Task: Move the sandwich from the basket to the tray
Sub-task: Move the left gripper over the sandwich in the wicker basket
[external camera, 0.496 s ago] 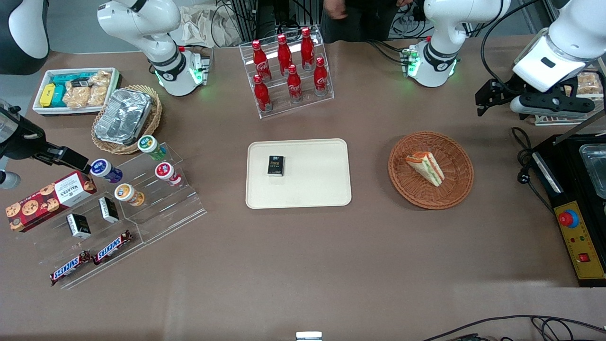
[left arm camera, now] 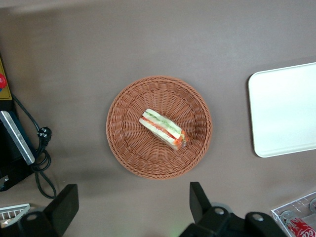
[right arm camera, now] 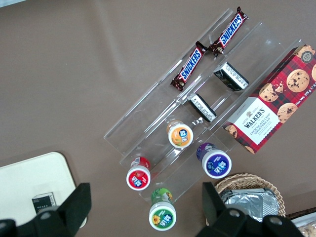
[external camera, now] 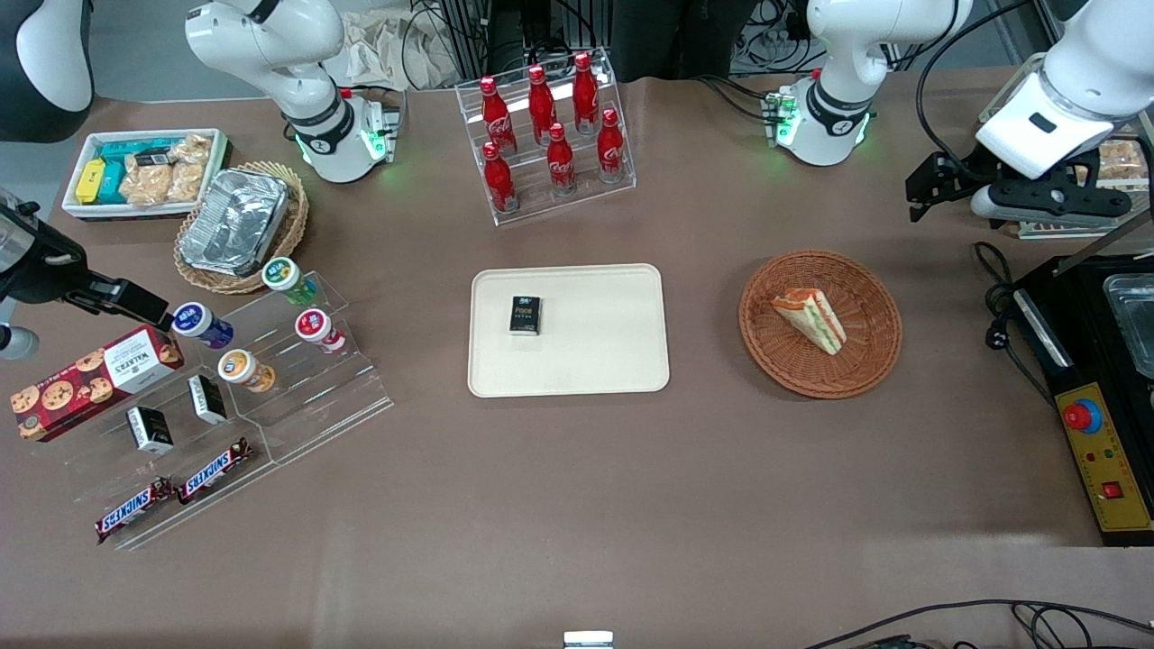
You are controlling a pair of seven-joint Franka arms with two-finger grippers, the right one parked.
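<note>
The sandwich point(external camera: 810, 319) lies in the middle of the round brown basket point(external camera: 879, 287), and the basket sits on the brown tabletop point(external camera: 577, 487). The gripper point(external camera: 924, 192) hangs in the air, above the tabletop and farther from the front camera than the basket. It holds nothing. In the front view it shows as a white body with two black fingers held wide apart. The left wrist view looks straight down and shows this too: two black fingers point(left arm camera: 198, 200) stand wide apart, and the basket point(left arm camera: 123, 148) with the sandwich point(left arm camera: 163, 128) lies below them, not touched. That view also shows the red and green layers on the long edge of the sandwich. The cream tray point(external camera: 613, 361) lies flat beside the basket, toward the parked arm's end of the tabletop, with a gap between them. The front view shows a small black box point(external camera: 525, 315) lying on the tray. The left wrist view shows only a bare end of the tray point(left arm camera: 286, 113), so the box cannot be seen there. The right wrist view catches one corner of the tray point(right arm camera: 24, 182) with the black box point(right arm camera: 43, 200) on it. The front view shows the clear rack of red cola bottles point(external camera: 550, 122), which stands farther from the front camera than the tray.
</note>
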